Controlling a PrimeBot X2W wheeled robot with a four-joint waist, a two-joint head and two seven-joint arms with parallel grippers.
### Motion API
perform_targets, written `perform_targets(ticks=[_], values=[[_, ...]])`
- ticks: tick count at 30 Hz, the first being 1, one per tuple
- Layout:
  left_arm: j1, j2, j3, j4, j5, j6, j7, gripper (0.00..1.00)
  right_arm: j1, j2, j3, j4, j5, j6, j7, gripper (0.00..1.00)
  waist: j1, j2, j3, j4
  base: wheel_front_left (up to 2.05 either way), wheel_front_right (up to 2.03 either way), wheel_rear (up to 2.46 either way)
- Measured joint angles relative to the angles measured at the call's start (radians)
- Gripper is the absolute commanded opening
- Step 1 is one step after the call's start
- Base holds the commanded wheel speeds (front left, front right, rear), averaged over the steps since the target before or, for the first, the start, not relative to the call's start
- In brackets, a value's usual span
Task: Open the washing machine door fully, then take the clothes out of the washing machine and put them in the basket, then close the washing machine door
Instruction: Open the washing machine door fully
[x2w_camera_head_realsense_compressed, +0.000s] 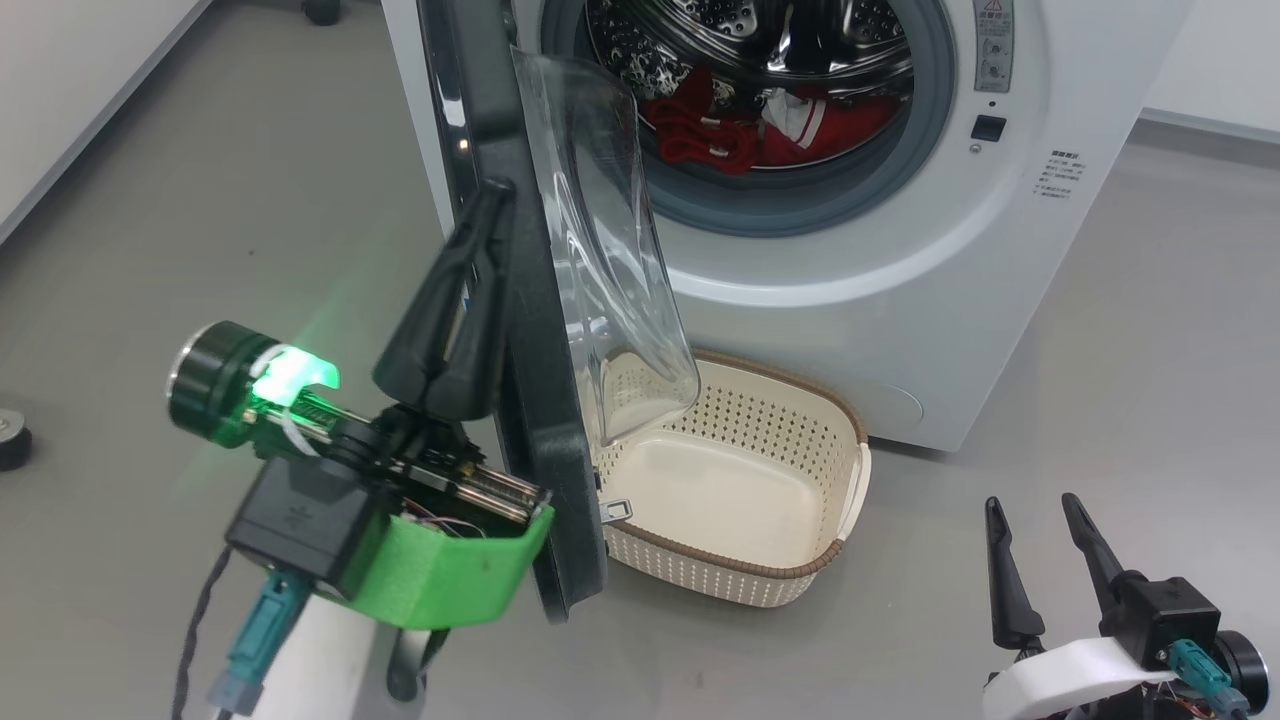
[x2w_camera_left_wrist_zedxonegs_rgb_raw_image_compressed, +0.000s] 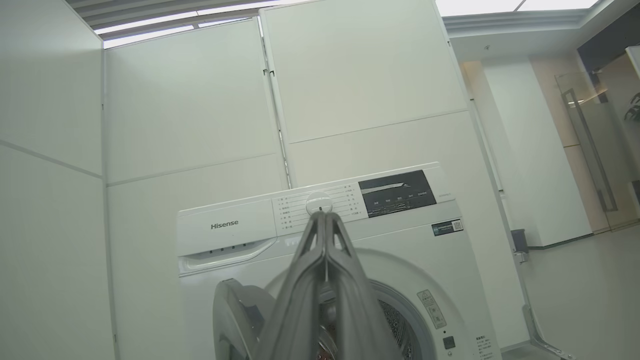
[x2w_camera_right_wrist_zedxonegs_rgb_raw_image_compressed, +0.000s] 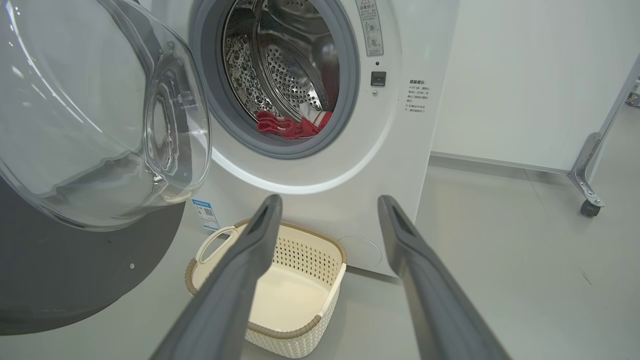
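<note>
The washing machine door (x2w_camera_head_realsense_compressed: 545, 420) stands swung out from the washing machine (x2w_camera_head_realsense_compressed: 900, 280) and shows almost edge-on in the head view, with its clear glass bowl (x2w_camera_head_realsense_compressed: 610, 230) bulging toward the drum side. The left end effector (x2w_camera_head_realsense_compressed: 497, 190) has its two fingers pressed together with nothing between them. They lie along the door's outer black face, though it cannot be told whether they touch it. The right end effector (x2w_camera_head_realsense_compressed: 1032, 502) hangs low over the grey floor (x2w_camera_head_realsense_compressed: 1100, 350), well apart from the machine, with its fingers spread wide and empty. The clothes (x2w_camera_head_realsense_compressed: 790, 125), red with white trim, lie at the bottom of the steel drum behind the grey seal. The basket (x2w_camera_head_realsense_compressed: 770, 415) sits empty on the floor just before the machine's front, partly beneath the open door.
</note>
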Motion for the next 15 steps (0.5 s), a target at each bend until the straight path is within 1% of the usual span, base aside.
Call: perform_targets(ticks=[5, 7, 11, 15], values=[[0.027, 0.002, -0.113, -0.022, -0.036, -0.054, 0.002, 0.00, 0.000, 0.002, -0.001, 0.000, -0.004, 0.002, 0.000, 1.00, 0.0000, 0.0000, -0.001, -0.001, 0.00, 0.00, 0.00], [0.055, 0.003, -0.151, -0.025, -0.052, -0.072, 0.025, 0.00, 0.000, 0.003, -0.001, 0.000, -0.008, 0.003, 0.000, 1.00, 0.0000, 0.0000, -0.001, -0.001, 0.00, 0.00, 0.00], [0.103, 0.010, -0.222, -0.025, -0.105, -0.090, 0.083, 0.00, 0.000, 0.005, -0.001, 0.001, -0.009, 0.009, 0.000, 1.00, 0.0000, 0.0000, 0.000, -0.001, 0.00, 0.00, 0.00], [0.158, 0.013, -0.302, 0.005, -0.148, -0.103, 0.161, 0.00, 0.000, 0.008, -0.002, 0.002, -0.009, 0.011, 0.000, 1.00, 0.0000, 0.0000, 0.001, -0.001, 0.00, 0.00, 0.00]])
